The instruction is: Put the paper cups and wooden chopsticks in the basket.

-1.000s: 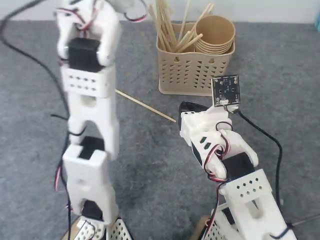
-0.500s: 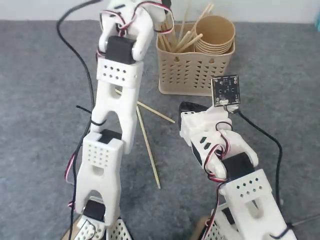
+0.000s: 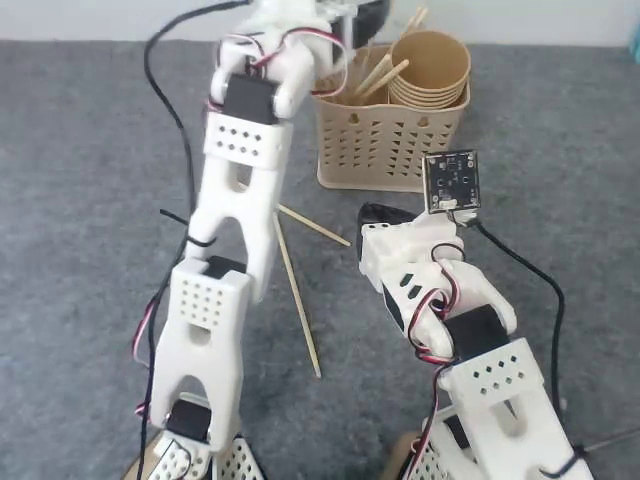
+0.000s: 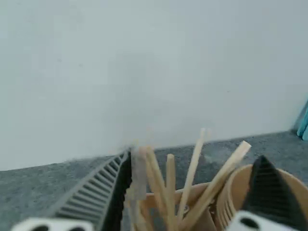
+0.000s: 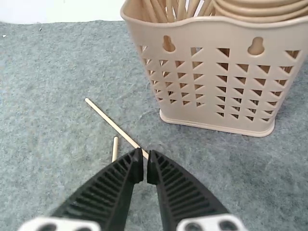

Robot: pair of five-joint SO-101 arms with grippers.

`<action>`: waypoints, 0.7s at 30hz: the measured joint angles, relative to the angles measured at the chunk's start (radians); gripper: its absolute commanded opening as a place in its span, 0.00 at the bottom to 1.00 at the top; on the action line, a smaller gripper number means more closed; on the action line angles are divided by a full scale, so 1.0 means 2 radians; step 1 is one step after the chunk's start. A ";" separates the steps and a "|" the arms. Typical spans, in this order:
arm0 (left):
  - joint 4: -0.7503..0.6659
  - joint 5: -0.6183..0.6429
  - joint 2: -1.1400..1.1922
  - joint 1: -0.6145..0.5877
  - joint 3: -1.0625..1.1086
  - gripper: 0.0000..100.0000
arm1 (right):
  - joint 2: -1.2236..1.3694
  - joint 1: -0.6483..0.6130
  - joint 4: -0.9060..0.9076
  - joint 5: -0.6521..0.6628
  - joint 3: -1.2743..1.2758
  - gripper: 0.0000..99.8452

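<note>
The beige basket [image 3: 390,135] stands at the back of the table with a stack of paper cups [image 3: 432,62] and several wooden chopsticks [image 3: 372,75] in it. My left gripper [image 3: 355,15] hangs over the basket's rim. In the left wrist view my left gripper [image 4: 195,156] is open, with the basket's chopsticks [image 4: 169,185] standing between its wide-apart fingers. Two loose chopsticks lie on the grey mat, a short slanted one [image 3: 315,225] and a longer one [image 3: 297,300]. My right gripper [image 5: 144,161] is shut, empty, well above the mat just right of the slanted chopstick [image 5: 110,122], in front of the basket [image 5: 211,72].
The grey mat [image 3: 80,200] is bare to the left and right of the arms. A white wall runs behind the basket. The left arm's long white links [image 3: 235,200] stretch over the mat beside the loose chopsticks.
My left arm has swung right and down to over the basket, and the longer chopstick has appeared on the mat. The right arm has not moved.
</note>
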 measured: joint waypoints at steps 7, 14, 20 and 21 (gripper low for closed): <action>0.138 0.000 -0.094 -0.081 -0.001 0.30 | 0.049 -0.068 0.000 0.000 0.002 0.04; 0.271 0.000 -0.120 -0.205 0.017 0.24 | 0.238 -0.080 0.028 0.000 -0.074 0.04; 0.277 0.000 -0.144 -0.298 0.112 0.23 | 0.409 -0.107 0.029 0.000 -0.159 0.04; 0.277 0.000 -0.152 -0.306 0.132 0.23 | 0.433 -0.110 0.029 0.000 -0.175 0.04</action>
